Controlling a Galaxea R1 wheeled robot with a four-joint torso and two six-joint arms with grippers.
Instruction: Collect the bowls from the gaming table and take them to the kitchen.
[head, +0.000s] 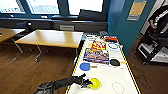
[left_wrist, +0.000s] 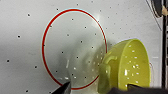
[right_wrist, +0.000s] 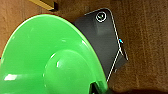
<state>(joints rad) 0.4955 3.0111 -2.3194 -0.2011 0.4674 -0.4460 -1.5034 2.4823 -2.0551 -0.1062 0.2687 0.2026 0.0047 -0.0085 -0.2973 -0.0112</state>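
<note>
Left gripper (head: 86, 83) at the near end of the gaming table (head: 107, 75), closed on the rim of the yellow bowl (head: 95, 83), which tilts beside a red ring (left_wrist: 73, 48) printed on the white top. Green bowl (right_wrist: 47, 57) held at its edge by the right gripper (right_wrist: 96, 87), above wooden floor (right_wrist: 147, 37) and a dark base corner (right_wrist: 105, 37). Game board (head: 96, 55) lies mid-table, a blue paddle (head: 85, 66) near the left edge.
</note>
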